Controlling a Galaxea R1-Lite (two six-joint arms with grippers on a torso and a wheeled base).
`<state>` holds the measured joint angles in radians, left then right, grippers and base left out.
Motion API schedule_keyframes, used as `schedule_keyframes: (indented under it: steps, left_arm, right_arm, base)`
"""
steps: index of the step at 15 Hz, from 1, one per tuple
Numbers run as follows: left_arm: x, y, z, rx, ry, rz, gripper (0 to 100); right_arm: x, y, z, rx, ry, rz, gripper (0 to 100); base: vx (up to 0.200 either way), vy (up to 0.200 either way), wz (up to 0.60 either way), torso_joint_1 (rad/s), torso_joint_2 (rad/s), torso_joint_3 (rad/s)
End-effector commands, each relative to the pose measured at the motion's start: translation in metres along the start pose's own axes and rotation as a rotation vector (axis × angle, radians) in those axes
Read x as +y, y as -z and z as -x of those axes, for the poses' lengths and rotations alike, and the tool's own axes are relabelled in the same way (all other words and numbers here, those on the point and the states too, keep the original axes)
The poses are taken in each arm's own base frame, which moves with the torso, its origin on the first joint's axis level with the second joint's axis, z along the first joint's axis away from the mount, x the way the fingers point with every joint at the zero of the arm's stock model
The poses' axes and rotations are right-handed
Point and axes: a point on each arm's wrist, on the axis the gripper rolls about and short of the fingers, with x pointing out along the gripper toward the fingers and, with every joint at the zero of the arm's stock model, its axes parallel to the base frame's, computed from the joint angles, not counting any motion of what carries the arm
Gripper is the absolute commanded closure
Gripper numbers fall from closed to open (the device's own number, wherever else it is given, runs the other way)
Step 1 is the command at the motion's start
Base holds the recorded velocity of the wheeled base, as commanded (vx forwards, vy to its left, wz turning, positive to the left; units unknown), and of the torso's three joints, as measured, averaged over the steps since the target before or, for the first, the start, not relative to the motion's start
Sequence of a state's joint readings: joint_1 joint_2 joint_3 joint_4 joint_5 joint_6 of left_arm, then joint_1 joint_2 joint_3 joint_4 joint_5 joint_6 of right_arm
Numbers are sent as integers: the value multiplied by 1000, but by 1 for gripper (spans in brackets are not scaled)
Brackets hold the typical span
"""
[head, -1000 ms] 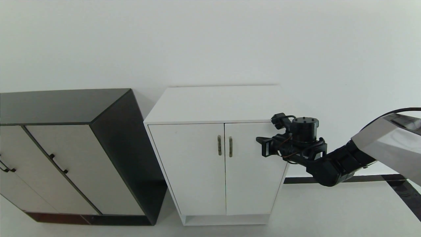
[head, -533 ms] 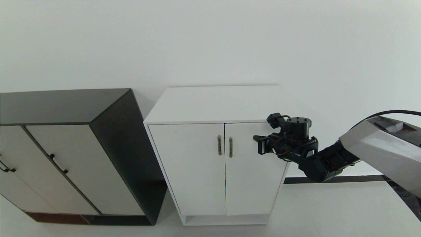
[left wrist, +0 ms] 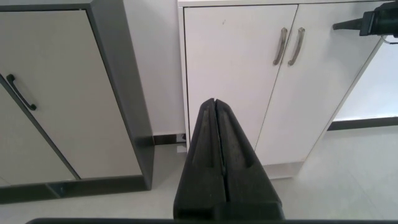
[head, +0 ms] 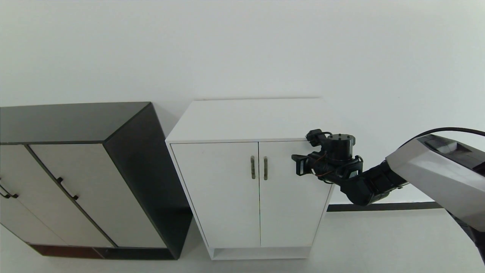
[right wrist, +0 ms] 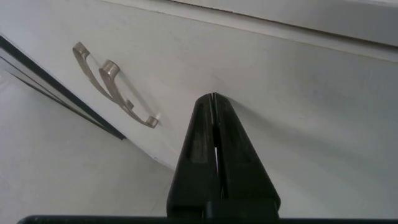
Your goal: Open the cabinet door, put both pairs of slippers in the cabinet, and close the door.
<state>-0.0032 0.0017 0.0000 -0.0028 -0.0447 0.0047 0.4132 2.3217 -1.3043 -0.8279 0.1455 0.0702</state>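
The white cabinet [head: 250, 121] stands against the wall with both doors closed. Two grey handles [head: 258, 168] sit side by side at the middle seam. My right gripper [head: 296, 165] is shut and hovers in front of the right door [head: 288, 204], level with the handles and to their right. In the right wrist view the shut fingers [right wrist: 214, 124] point at the door panel, with the handles [right wrist: 118, 87] off to one side. My left gripper [left wrist: 215, 118] is shut, held low and back from the cabinet [left wrist: 249, 62], facing its left door.
A black cabinet [head: 75, 125] with pale doors stands to the left of the white one, with a narrow gap between them. The floor in front is bare light grey. A dark strip [head: 382, 207] runs along the wall base on the right.
My right arm has moved a little left and up, bringing its gripper closer to the handles. The cabinet doors have not moved.
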Motion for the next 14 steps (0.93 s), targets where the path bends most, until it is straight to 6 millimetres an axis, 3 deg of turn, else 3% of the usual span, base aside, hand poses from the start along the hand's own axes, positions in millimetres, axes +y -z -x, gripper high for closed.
schedule_keyframes:
  steps: [1,14]
  left_arm:
    - [0,0,0,0,0,0,100]
    - [0,0,0,0,0,0,100]
  right_arm:
    - [-1,1,-2,1,0,-1,100]
    - [-4,5,-9,9,7,-3,100]
  base:
    - [0,0,0,0,0,0]
    - [0,0,0,0,0,0]
